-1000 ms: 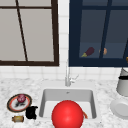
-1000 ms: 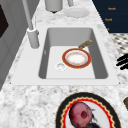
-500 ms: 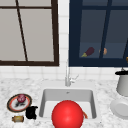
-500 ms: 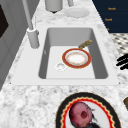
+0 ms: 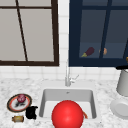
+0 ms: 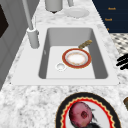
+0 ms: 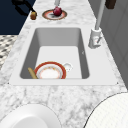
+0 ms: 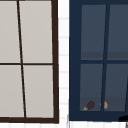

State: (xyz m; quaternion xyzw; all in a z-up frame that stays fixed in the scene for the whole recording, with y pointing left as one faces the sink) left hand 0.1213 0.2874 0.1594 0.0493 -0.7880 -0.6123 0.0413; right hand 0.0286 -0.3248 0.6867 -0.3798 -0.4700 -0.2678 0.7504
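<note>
My left hand (image 5: 31, 112) hovers over the counter left of the sink, fingers relaxed and holding nothing. In the left side view its fingers (image 6: 123, 61) reach in from the right edge; the right side view has the hand (image 7: 21, 5) at the top left. Beside it lie a small brown piece (image 5: 18, 118) and a dark-rimmed plate (image 5: 12, 106) bearing a round red fruit (image 5: 21, 98). A red-rimmed plate (image 6: 76, 58) lies flat in the sink (image 6: 50, 37) with a brown stick (image 6: 85, 44) next to it. A flat black shape (image 5: 122, 67) tops the grey pot; whether it is my right hand is unclear.
A big red round shape (image 5: 67, 115) covers the sink's front in the front view. The faucet (image 5: 67, 77) stands behind the sink. A grey pot (image 5: 123, 83) and a white plate (image 5: 120, 108) sit on the right counter. An eggplant (image 5: 88, 52) shows behind the dark window.
</note>
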